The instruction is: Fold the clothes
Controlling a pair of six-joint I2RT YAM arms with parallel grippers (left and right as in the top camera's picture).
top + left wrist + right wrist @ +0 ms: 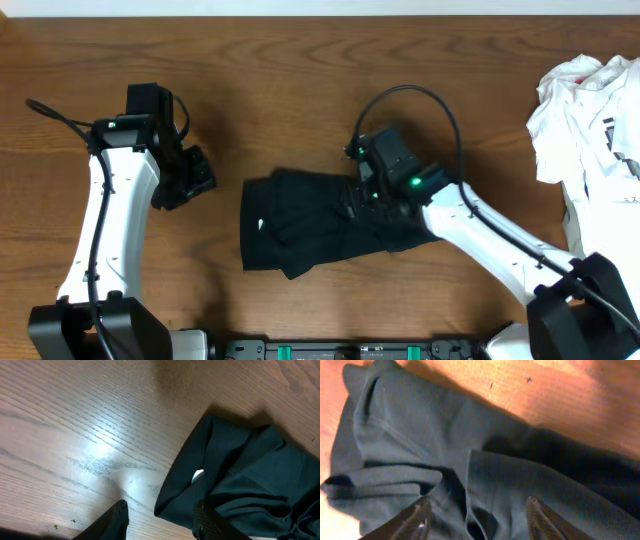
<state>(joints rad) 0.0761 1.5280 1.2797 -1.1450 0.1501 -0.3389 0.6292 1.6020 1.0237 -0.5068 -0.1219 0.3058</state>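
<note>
Shirt (295, 232): black, bunched up in the middle of the table (300, 60)
Left gripper (192, 178): off to the left of the shirt, not touching it, jaws spread with nothing in them
Right gripper (362, 205): over the right part of the shirt, jaws spread wide, not pinching the cloth
White clothes (590, 110): in a heap at the right edge, well apart from the shirt

A brown wood-grain table (300, 60) fills the view, its surface catching bright glare.
</note>
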